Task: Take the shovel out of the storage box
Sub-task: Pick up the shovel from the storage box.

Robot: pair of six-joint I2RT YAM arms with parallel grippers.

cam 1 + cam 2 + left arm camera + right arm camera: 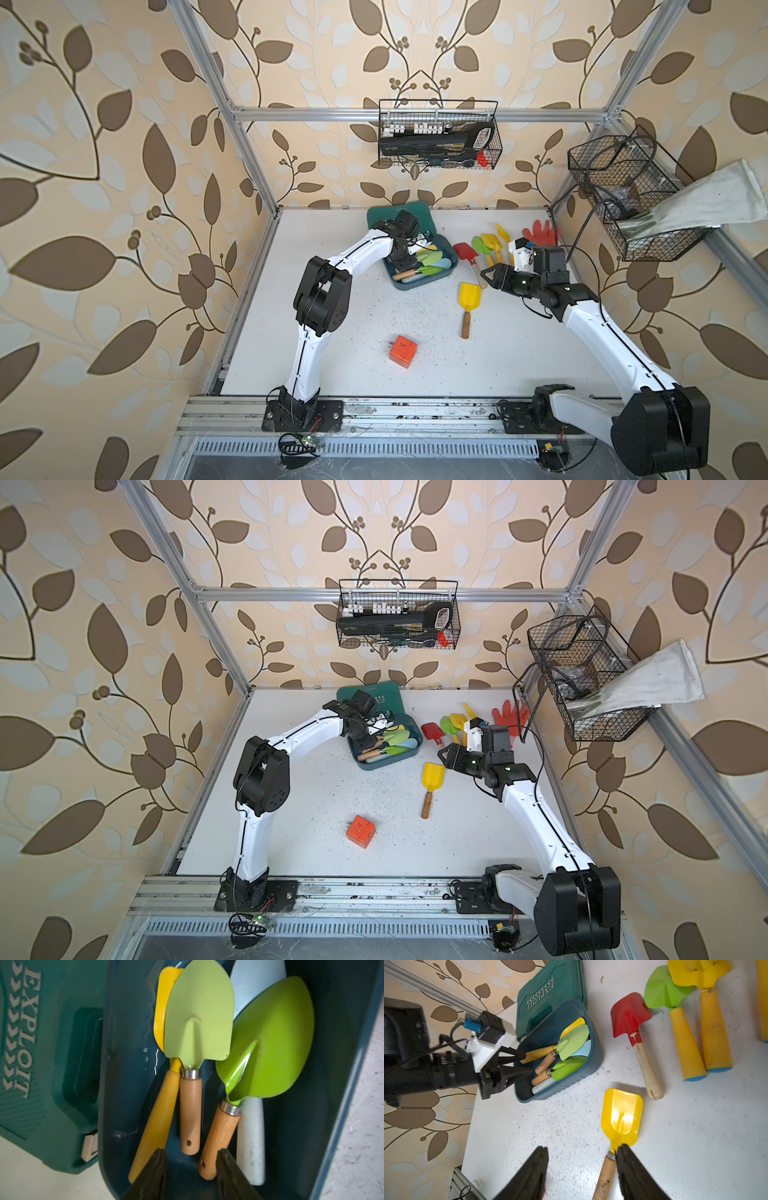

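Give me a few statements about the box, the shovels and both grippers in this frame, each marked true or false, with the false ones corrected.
1. The left gripper is over the storage box, jaws apart. True.
2. The storage box is empty. False: several shovels lie in it.
3. The red shovel is inside the box. False: the red shovel lies on the table, outside the box.
4. The right gripper is open and holds nothing. True.
5. An orange cube sits on the table, apart from the box. True.
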